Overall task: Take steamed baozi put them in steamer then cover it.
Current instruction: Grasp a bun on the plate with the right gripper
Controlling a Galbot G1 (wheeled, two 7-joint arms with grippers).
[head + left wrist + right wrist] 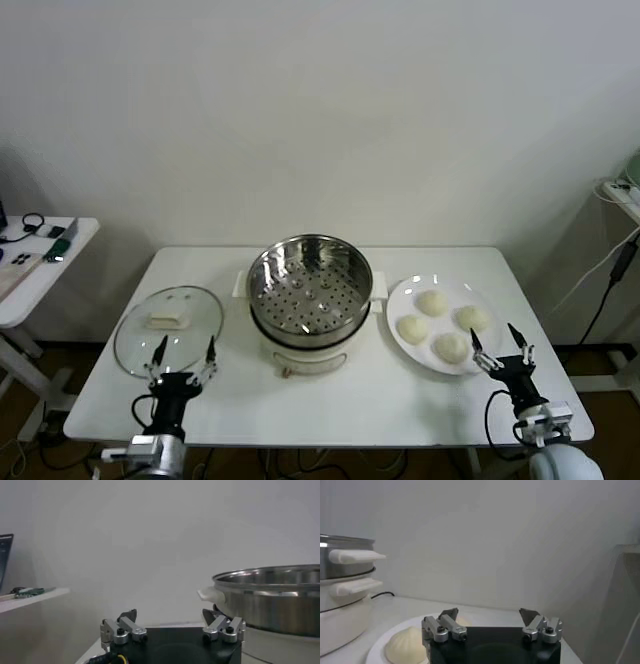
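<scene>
The steamed baozi (pixel 441 323) were four round white buns, and they sat on a white plate (pixel 399 301) on the right side of the white table (pixel 330 400). None of them were in the steamer.

On the left side of the table lay the cover (pixel 169 329), a round glass lid with a cream handle in the middle. It lay flat, just beside the steamer. The left gripper (pixel 184 358) was in the air, well above the table. Its two fingers were spread wide apart and held nothing.

In the middle stood the steamer (pixel 309 290), a shiny steel basket with holes in the bottom, on a cream pot base. It had no lid on and nothing inside it.

The right gripper (pixel 502 350) was in the air too, well above the plate and the buns. Its fingers were spread wide too, and it held nothing. From the right wrist view, one bun (pixel 405 643) sat lower down, to the left of that claw, not touching it.

A small side table (pixel 40 262) stood far off to the left.
</scene>
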